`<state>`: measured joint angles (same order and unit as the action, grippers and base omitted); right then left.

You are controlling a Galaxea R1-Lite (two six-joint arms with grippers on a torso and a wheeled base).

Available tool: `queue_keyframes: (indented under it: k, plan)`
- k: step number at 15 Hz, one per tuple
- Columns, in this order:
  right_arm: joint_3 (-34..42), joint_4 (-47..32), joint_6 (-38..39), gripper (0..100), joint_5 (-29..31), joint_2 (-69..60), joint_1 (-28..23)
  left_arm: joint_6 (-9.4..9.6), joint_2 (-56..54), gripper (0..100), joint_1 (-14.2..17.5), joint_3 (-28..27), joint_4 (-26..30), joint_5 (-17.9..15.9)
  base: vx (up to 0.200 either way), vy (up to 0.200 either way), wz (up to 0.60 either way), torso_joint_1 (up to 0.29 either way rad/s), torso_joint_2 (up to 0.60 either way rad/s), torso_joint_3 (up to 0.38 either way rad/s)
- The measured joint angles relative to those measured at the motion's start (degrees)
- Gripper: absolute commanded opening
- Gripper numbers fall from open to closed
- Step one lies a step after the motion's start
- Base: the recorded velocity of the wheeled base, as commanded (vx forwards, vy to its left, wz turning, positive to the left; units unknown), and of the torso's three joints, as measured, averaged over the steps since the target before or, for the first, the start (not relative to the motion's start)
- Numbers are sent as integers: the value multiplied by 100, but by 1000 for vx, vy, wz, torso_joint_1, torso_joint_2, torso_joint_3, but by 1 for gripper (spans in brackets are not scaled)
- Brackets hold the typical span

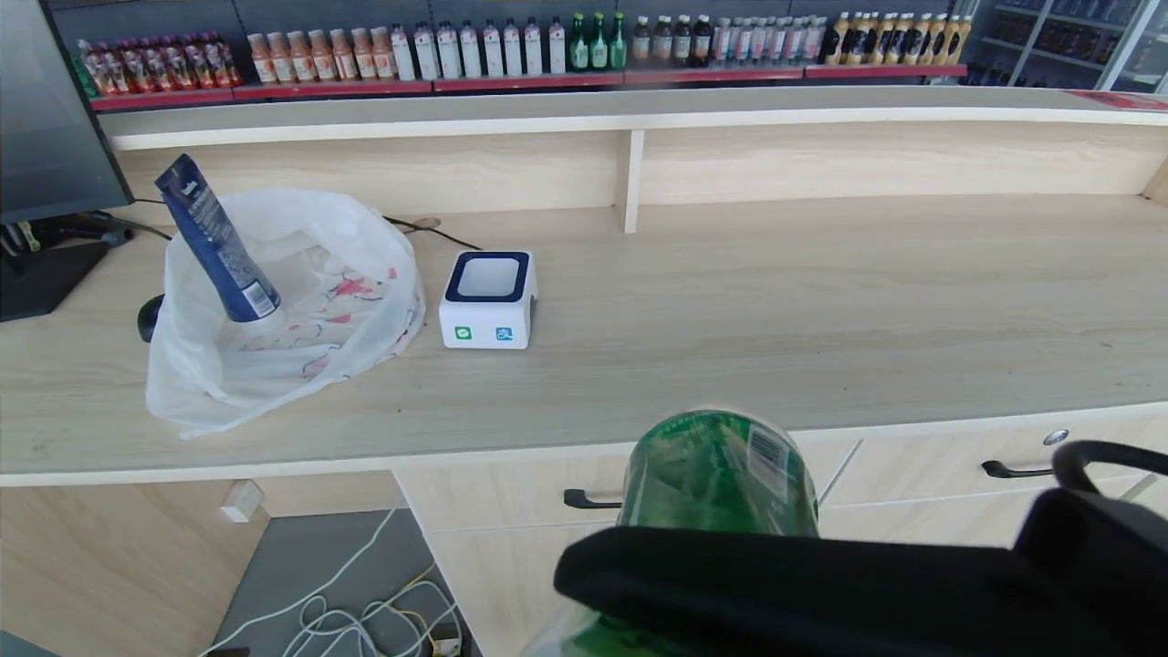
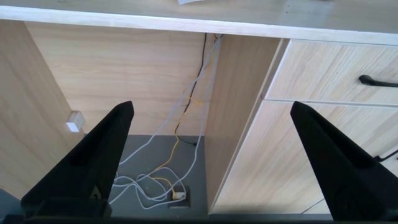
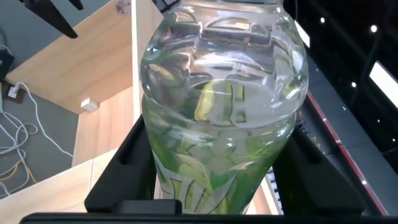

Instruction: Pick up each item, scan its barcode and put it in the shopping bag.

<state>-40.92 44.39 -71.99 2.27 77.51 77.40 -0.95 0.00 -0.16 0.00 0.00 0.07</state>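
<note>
Right gripper clamped on the ribbed green plastic bottle, lower centre of the head view. Left gripper: black wedge fingers splayed wide. Left of frame: crinkly translucent shopping bag, blue tube leaning inside, boxy white scanner just beside.

The green bottle is hiding its lower part behind the black arm at lower centre and running off the bottom edge; the monitor is being cropped upper left.
</note>
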Motion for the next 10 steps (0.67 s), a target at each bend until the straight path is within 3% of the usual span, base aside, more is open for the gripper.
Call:
queue_keyframes:
  k: [10]
  plan:
    - [300, 26, -121, 0, 386, -157, 22, 0, 0, 100, 0, 0, 0, 0, 0, 0, 0, 0, 0, 0]
